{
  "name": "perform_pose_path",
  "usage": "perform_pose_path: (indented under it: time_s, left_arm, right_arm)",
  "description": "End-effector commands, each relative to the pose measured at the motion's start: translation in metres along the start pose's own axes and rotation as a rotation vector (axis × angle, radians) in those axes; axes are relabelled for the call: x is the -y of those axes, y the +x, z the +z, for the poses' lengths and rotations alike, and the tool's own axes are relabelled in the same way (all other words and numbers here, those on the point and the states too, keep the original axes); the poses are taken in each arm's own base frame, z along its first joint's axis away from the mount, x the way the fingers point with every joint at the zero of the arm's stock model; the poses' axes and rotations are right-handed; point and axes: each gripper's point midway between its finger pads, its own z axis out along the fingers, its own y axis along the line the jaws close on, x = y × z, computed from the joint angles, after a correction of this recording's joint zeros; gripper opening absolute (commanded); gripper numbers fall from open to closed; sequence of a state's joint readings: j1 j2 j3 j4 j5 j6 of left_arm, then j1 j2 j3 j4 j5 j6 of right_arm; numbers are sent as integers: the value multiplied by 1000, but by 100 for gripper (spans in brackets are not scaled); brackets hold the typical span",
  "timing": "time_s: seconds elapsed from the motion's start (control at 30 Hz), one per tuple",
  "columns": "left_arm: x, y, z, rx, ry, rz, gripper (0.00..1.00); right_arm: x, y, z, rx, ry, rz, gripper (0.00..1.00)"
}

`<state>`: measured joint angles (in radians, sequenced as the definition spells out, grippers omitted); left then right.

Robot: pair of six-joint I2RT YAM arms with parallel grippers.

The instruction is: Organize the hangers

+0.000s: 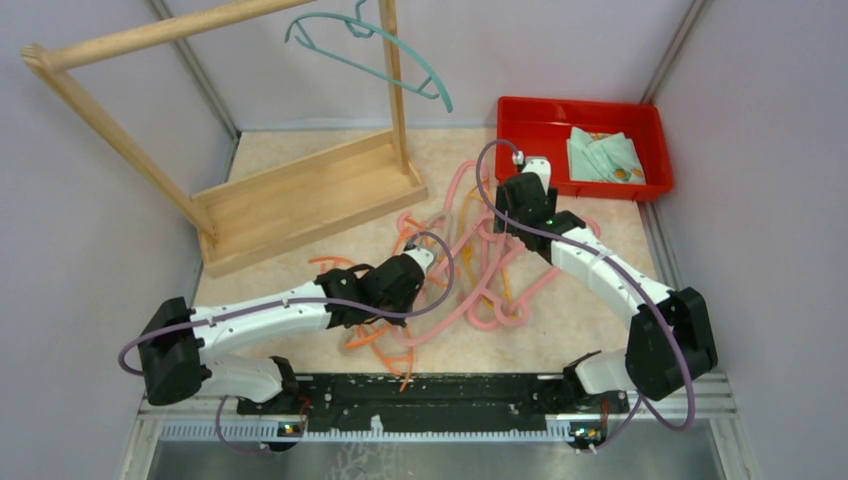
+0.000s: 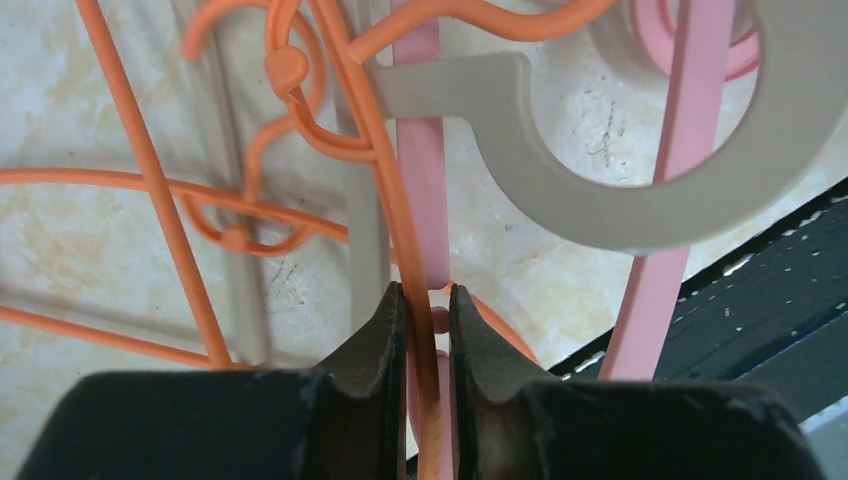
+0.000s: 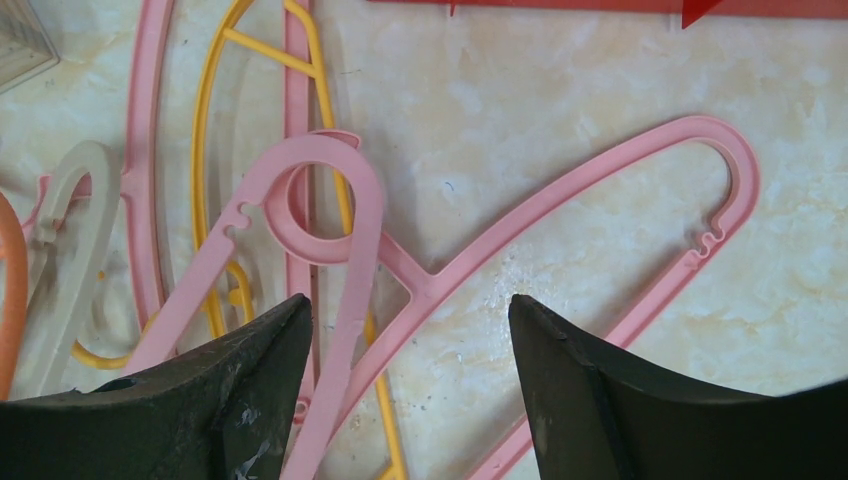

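Your left claw (image 2: 428,300) stands narrow. Its jaws flank a pink bar (image 2: 420,180) and one strand of the orange hangers (image 2: 287,68), both running up between them. Whether the jaws pinch or only straddle, you cannot tell from the wrist view. Just past the tips a beige hook (image 2: 620,215) curls across the pink bar, and more orange strands cross on the left. Anything you lift here will likely drag its neighbours along.

Your right claw (image 3: 408,300) is spread wide and holds nothing. It hovers over a pink hanger (image 3: 560,190) lying flat, with a yellow hanger (image 3: 205,120) threaded beneath a second pink one beside it.

Farther out, the top view shows both claws working one tangled pile (image 1: 470,270) of pink, orange, beige and yellow hangers. It lies on the table between the arms, near the foot of the rack (image 1: 300,195). One teal hanger (image 1: 443,93) appears to hang from the rack's pole, by the far upright. The red bin (image 1: 520,125) to the right holds a folded cloth (image 1: 605,155).

You are early in the job, I judge: one hanger is up and nearly all the rest are still knotted together on the table. What remains is to free them one at a time and hook each on the pole.
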<state>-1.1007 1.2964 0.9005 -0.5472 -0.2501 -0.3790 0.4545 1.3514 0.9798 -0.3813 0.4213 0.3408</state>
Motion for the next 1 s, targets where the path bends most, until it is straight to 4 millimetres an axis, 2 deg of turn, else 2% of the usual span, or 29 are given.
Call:
perform_pose_path:
  time_s: [0.0, 0.17, 0.23, 0.37, 0.4, 0.6, 0.8, 0.9, 0.97]
  left_arm:
    - [4, -7, 11, 53, 17, -33, 19]
    - [8, 7, 28, 20, 33, -17, 27]
    - [9, 13, 33, 3, 36, -13, 42]
    - [9, 22, 44, -7, 38, -2, 58]
    - [8, 24, 46, -10, 38, 1, 59]
    - [6, 33, 53, -41, 24, 14, 54]
    - [4, 37, 53, -45, 24, 14, 24]
    - [3, 43, 54, -59, 20, 18, 25]
    - [2, 48, 55, -72, 19, 16, 36]
  right_arm:
    - [1, -14, -1, 52, -4, 16, 73]
    - [4, -10, -3, 49, 0, 15, 73]
    - [6, -8, -4, 49, 3, 15, 73]
    - [9, -7, -7, 53, 11, 14, 73]
    - [10, -7, -8, 55, 13, 15, 73]
    - [14, -6, -10, 60, 22, 15, 73]
    - [15, -4, -10, 56, 24, 13, 73]
    - [14, -2, -9, 52, 21, 15, 73]
    - [14, -2, -9, 53, 19, 17, 73]
